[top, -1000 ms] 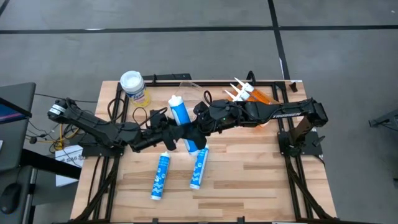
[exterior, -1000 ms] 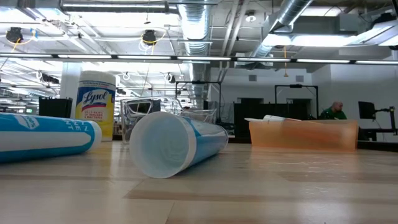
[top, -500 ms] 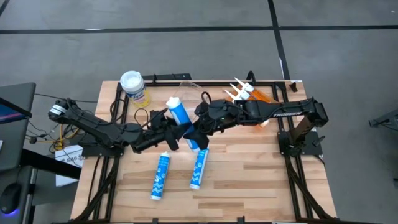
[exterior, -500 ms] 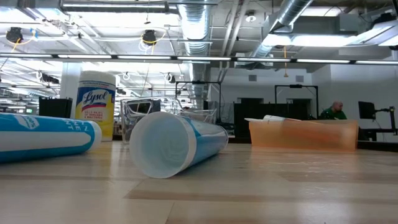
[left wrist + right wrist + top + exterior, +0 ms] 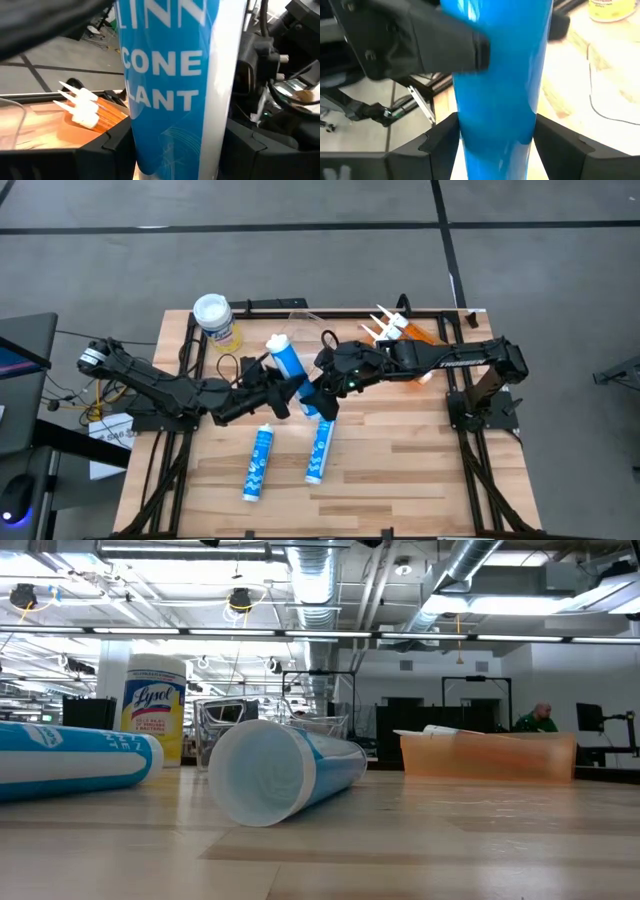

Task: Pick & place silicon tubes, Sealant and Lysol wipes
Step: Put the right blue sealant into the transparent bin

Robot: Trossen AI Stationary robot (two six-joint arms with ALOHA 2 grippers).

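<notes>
While both arms meet at frame centre, the wooden worktop carries two blue cartridges lying flat at lower centre. Orange bin, upper right, holds nozzle-tipped tubes. Lysol wipes stand upper left, untouched. Held blue sealant cartridge: left gripper and right gripper each closed around it, mid-handover. Judged next: one releases, the other carries it to the bin. Room beyond: industrial ceiling, ducts.
</notes>
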